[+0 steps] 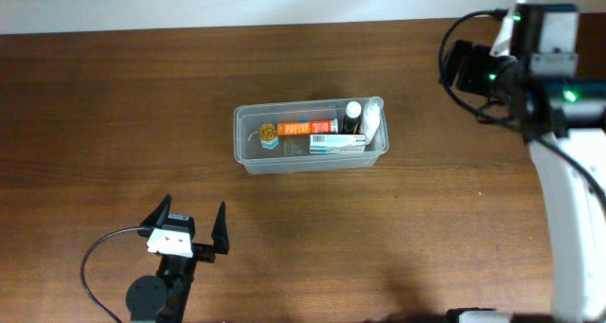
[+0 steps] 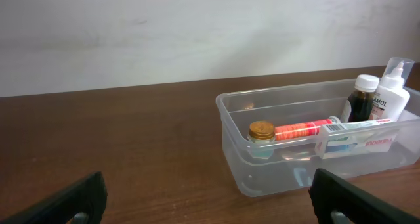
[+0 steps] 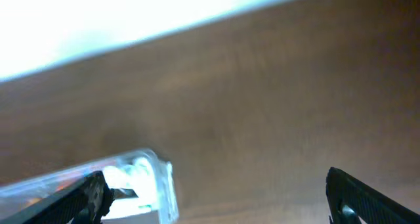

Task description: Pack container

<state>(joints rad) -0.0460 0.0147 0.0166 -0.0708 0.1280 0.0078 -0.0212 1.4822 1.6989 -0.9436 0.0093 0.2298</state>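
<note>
The clear plastic container (image 1: 240, 145) stands mid-table. Inside it lie an orange tube (image 1: 308, 127), a small jar with a gold cap and a white-and-blue box (image 1: 337, 144). A dark bottle (image 1: 353, 116) and a white bottle (image 1: 373, 122) sit at its right end. My left gripper (image 1: 193, 211) hovers open and empty, in front of the container and to its left. The left wrist view shows the container (image 2: 236, 155) ahead, beyond the gripper (image 2: 210, 204). My right gripper (image 1: 453, 65) is open and empty, raised to the container's right. Its blurred wrist view shows a container corner (image 3: 157, 181) beside the left finger.
Bare brown wooden table (image 1: 114, 105) surrounds the container on all sides. A pale wall runs along the table's far edge (image 2: 131, 89). The right arm's white body (image 1: 568, 219) stands over the table's right side. A black cable (image 1: 95, 257) loops near the left arm's base.
</note>
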